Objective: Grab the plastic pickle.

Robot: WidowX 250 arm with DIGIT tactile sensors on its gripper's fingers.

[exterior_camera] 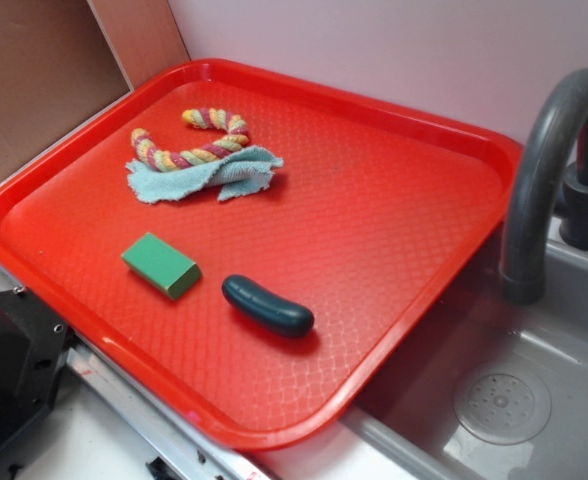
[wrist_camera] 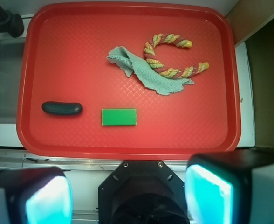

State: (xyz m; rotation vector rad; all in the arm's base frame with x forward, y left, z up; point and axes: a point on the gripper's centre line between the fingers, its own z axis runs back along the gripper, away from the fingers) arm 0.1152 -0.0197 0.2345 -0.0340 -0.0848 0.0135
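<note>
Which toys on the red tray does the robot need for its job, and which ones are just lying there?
For the job:
- plastic pickle, lying on the red tray
- gripper, open and not touching anything yet

Just lying about:
- green block, beside the pickle
- striped rope
- blue cloth, partly under the rope
- grey faucet at the sink
</note>
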